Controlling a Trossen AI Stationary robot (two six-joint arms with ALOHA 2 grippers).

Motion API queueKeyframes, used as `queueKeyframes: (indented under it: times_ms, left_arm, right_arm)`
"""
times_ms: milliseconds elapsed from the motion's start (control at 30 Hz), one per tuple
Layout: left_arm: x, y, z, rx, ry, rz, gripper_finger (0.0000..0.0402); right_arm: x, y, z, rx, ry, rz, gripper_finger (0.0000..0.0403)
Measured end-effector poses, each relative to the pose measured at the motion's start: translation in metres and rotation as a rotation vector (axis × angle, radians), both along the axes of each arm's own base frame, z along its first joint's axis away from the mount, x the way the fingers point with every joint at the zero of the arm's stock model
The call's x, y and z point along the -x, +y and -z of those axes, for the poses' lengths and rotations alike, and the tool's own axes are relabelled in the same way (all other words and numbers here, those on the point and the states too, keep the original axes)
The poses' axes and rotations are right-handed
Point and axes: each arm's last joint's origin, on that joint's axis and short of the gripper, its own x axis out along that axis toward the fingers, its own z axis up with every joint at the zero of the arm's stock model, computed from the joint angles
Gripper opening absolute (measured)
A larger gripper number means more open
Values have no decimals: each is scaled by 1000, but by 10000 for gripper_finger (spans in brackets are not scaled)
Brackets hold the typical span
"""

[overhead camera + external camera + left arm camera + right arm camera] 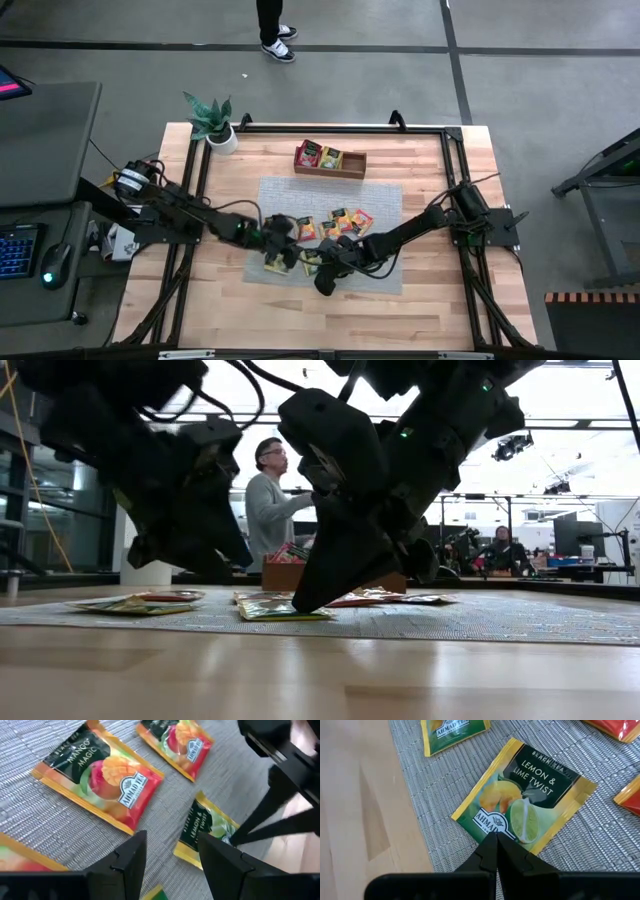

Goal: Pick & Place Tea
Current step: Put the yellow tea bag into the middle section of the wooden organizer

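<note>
High view: both arms reach onto the grey mat (375,195), where tea sachets (345,220) lie scattered; a few more sit in the tray (352,168). The left gripper (280,240) and right gripper (328,272) work near the mat's front edge.

Low view: sachets lie flat on the mat.

Left wrist view: its fingers (127,860) stand apart, holding nothing.

Right wrist view: its fingertips are pressed together at the edge of the lemon sachet (522,795), which lies flat and not lifted. The pick seems just starting; next it likely needs to part the fingers and pinch that edge.
</note>
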Motion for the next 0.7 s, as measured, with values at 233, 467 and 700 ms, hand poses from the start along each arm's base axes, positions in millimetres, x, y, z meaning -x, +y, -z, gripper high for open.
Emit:
queueKeyframes:
  times_ms: [233, 467, 700]
  left_arm:
    - [-7, 25, 1, 179, 45, 82, 175]
    - [-8, 34, 2, 229, 67, 97, 175]
    - [-8, 33, 1, 252, 64, 122, 175]
  right_arm:
    - [0, 0, 0, -7, -2, -4, 0]
    - [-1, 0, 0, -11, -6, -6, 0]
    - [-1, 1, 0, -12, -6, -7, 0]
